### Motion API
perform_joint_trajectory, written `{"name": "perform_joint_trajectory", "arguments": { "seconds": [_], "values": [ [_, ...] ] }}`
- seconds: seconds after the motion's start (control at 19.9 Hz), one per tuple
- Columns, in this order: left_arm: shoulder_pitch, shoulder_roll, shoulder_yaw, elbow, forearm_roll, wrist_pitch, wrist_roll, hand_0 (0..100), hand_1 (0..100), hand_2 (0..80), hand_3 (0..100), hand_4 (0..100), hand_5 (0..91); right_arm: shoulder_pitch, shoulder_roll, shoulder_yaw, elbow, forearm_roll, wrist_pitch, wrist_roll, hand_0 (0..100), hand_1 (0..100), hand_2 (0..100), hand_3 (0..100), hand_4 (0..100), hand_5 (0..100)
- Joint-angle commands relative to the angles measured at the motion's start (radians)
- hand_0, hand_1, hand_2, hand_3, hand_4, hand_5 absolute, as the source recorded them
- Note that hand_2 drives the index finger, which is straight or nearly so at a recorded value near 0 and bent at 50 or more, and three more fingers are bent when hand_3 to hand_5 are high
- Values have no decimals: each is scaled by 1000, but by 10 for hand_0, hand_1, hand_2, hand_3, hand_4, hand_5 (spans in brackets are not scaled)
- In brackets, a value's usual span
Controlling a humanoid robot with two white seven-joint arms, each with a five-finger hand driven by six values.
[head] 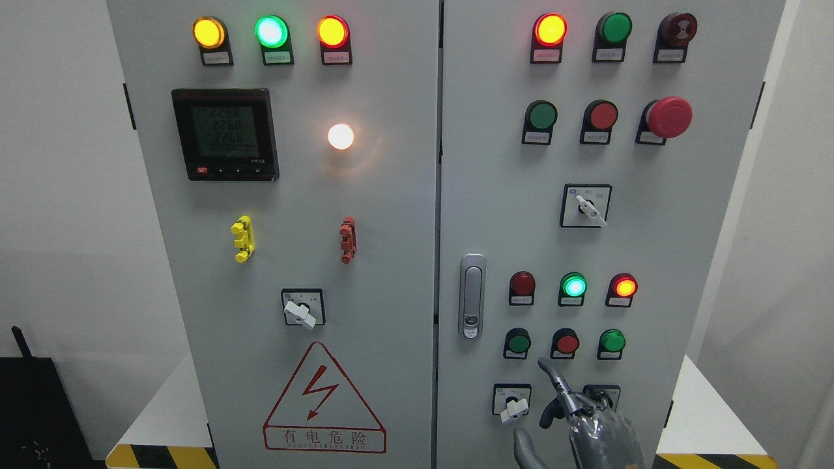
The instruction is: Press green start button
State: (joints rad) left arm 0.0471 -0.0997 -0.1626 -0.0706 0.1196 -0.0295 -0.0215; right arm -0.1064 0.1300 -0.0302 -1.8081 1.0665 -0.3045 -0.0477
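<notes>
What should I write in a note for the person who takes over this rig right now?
Right robot hand: raised at the lower right door, index finger extended, holding nothing, tip just below the row of three buttons, not touching any.
Left robot hand: not in view.
Green buttons and flank the red button in that row.
Done: hand brought near the row.
Left: choose the green start button; labels are unreadable; press it.
</notes>
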Motion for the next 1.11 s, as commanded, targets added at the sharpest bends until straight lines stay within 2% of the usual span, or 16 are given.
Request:
{"name": "perform_joint_trajectory", "arguments": {
  "seconds": [0.0,1.06],
  "values": [
    [0,0,0,0,0,0,0,120,556,0,0,0,0,-25,2,-7,49,15,1,0,564,355,0,677,652,598],
    [-1,0,0,0,0,0,0,120,556,0,0,0,0,-78,2,-1,116,27,1,2,587,356,0,679,660,601]
  ]
}}
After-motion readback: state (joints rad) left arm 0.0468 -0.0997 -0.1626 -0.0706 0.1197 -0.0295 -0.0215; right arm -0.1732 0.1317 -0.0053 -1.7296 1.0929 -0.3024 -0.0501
